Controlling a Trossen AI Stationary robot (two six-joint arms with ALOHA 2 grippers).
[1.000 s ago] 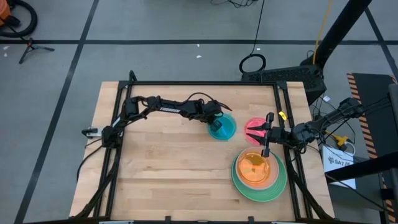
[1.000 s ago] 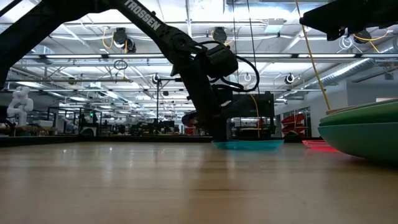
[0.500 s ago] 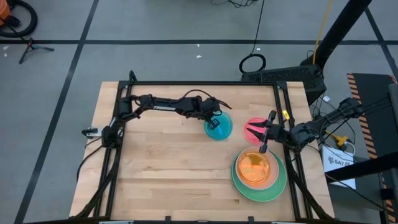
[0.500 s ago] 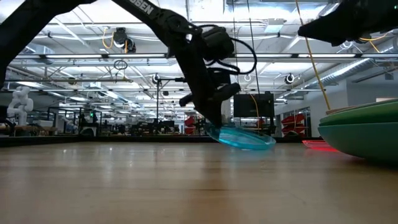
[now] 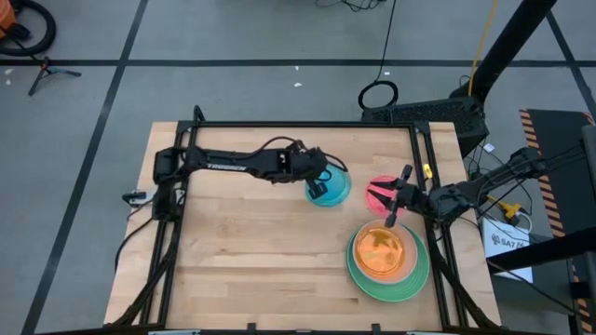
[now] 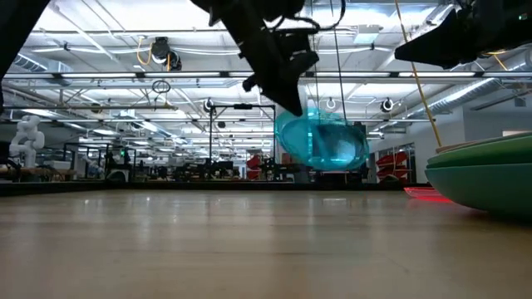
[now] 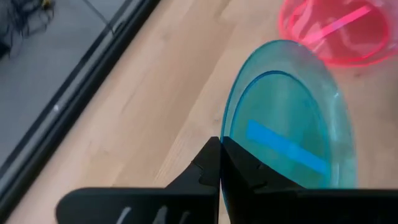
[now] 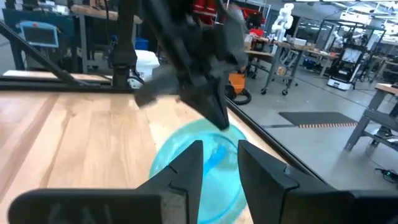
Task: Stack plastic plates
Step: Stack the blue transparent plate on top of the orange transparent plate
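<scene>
Left hand (image 6: 287,100) pinches the blue plate's (image 6: 322,141) rim, lifted and tilted above the bench (image 5: 261,251); right hand (image 5: 393,207) can't tell.

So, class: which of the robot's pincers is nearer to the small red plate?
Right. The right pincer hovers at the red plate edge, empty. The left pincer is farther off, shut on the blue plate rim, lifted off the table.

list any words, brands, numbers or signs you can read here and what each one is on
White lettering on the left arm, high view: "TROSSEN".
Dark print on the white sheet right of the table, high view: too blurred to read.
Signs and screens in the room behind, low and right wrist views: too blurred to read.
Blue plate, red plate: no text.
</scene>
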